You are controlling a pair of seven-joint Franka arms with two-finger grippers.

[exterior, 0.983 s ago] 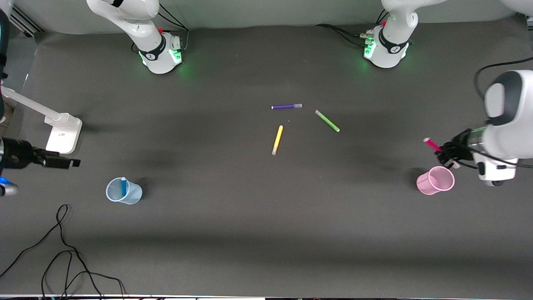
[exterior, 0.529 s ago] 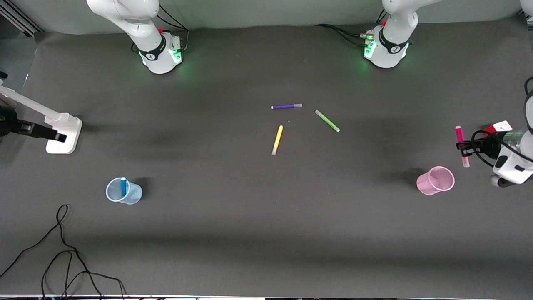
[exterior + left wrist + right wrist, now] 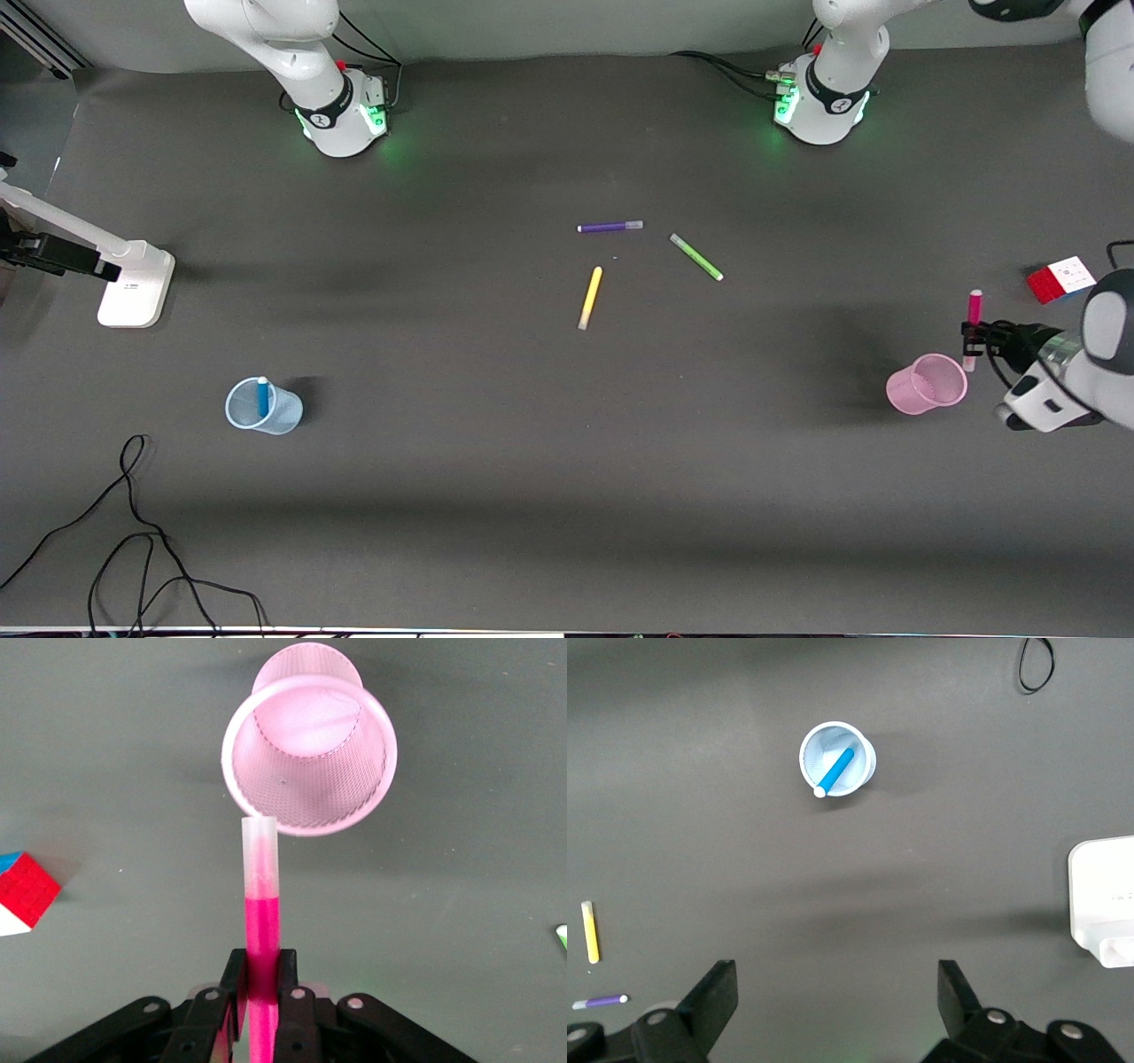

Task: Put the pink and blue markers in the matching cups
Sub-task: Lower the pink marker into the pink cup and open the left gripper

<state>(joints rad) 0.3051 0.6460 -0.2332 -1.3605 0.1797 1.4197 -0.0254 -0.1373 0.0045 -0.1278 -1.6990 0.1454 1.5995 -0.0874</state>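
While one blue marker (image 3: pixel 262 395) stands in its cup (image 3: pixel 263 407), the left pincer (image 3: pixel 972 335) clamps one pink marker (image 3: pixel 974 312).

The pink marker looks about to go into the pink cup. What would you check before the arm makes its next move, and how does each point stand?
1. Grip: ok. The left gripper is shut on the pink marker, which is held upright.
2. Pink cup upright with an open mouth: ok; nothing shows inside it.
3. Marker over the mouth: not ok. Its pale tip sits at the rim, toward the left arm's end of the table.
4. Blue marker in the blue cup: ok, it leans inside.
5. Right gripper out of the way: ok. It is open, high over the right arm's end of the table, waiting.
6. Cube near the cup: ok, it lies apart.
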